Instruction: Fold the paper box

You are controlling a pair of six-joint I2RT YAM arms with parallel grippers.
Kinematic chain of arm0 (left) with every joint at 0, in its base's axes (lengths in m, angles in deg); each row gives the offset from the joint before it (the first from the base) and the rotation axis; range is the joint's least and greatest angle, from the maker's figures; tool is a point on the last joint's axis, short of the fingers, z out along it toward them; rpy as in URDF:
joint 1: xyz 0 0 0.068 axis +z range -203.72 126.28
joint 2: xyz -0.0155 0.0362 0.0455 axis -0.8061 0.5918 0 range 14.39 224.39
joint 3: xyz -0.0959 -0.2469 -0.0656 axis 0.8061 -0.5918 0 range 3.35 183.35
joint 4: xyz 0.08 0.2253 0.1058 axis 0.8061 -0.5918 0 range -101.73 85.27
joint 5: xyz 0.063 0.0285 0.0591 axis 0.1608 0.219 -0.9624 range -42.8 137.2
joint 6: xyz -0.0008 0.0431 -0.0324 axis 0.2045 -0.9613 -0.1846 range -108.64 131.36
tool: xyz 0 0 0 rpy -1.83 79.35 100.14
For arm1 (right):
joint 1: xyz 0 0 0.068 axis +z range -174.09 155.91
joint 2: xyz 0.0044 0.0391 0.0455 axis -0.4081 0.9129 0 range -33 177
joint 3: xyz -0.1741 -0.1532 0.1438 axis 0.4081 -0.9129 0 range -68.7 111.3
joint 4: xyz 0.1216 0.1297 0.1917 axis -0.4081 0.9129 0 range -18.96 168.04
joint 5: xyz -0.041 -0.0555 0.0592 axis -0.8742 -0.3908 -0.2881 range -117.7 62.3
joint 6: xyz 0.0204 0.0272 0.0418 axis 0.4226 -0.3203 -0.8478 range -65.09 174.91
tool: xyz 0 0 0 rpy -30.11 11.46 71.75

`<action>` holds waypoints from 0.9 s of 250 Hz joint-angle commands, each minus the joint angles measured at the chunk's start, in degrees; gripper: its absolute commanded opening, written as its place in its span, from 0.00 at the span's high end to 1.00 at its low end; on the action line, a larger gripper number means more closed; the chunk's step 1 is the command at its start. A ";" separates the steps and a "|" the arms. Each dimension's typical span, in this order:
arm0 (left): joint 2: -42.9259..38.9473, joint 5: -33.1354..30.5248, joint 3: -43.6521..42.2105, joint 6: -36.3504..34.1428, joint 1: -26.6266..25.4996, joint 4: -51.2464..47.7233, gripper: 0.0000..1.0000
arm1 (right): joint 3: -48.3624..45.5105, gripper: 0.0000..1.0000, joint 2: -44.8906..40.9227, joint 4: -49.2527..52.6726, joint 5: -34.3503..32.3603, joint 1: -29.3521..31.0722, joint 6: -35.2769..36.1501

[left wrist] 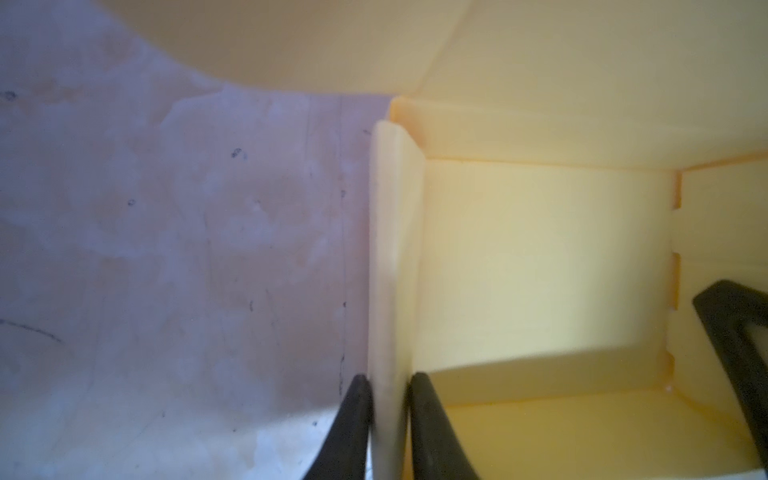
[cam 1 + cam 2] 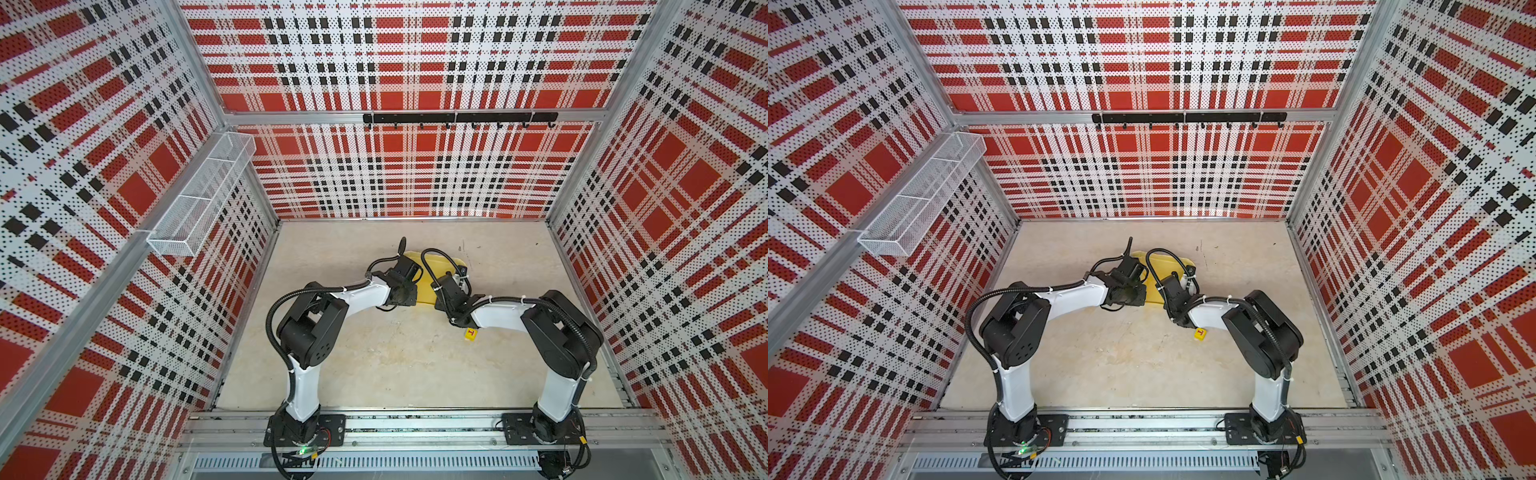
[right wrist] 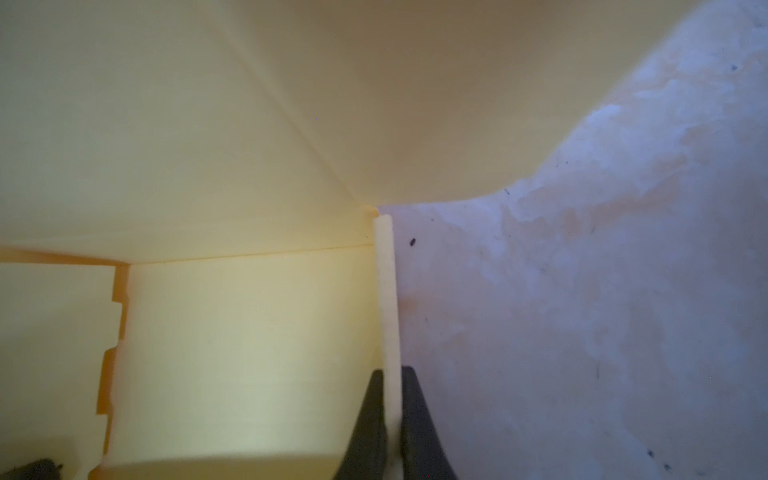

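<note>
Well to the left of the paper box (image 2: 424,291), a white wire basket (image 2: 199,199) hangs high on the side wall. The box itself sits on the pale counter (image 2: 374,365), towards the back wall. It is half built, pale yellow card with its side walls standing up and a broad panel with rounded corners reaching away behind them. In both top views the two arms meet over it and hide much of it.

The left end effector (image 1: 390,384) is at the box's left wall. One black finger (image 1: 353,419) sits outside the wall and the other inside, still closing on the card, so it is not yet clamped on the box. Above and behind the box, a black hook rail (image 2: 459,118) runs along the back wall.

The right end effector (image 3: 391,374) is at the box's right wall, its fingers (image 3: 415,415) pinched tight on the thin upright edge. In front of the box and a little right of it, a small yellow cube (image 2: 471,334) with a red letter lies on the counter, apart from the box.
</note>
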 commanded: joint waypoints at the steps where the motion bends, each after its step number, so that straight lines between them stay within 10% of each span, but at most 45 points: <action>1: 1.47 -1.36 1.48 1.99 -1.12 -1.39 0.83 | 0.47 1.00 0.44 -2.43 0.18 0.36 -0.63; 162: 5.34 -9.45 7.09 5.01 -4.66 -6.94 1.00 | 0.65 1.00 1.94 -2.90 1.45 0.38 -0.89; 225: 3.85 -9.15 7.36 4.67 -4.62 -7.11 0.75 | 0.46 1.00 1.71 -2.98 1.31 0.37 -1.00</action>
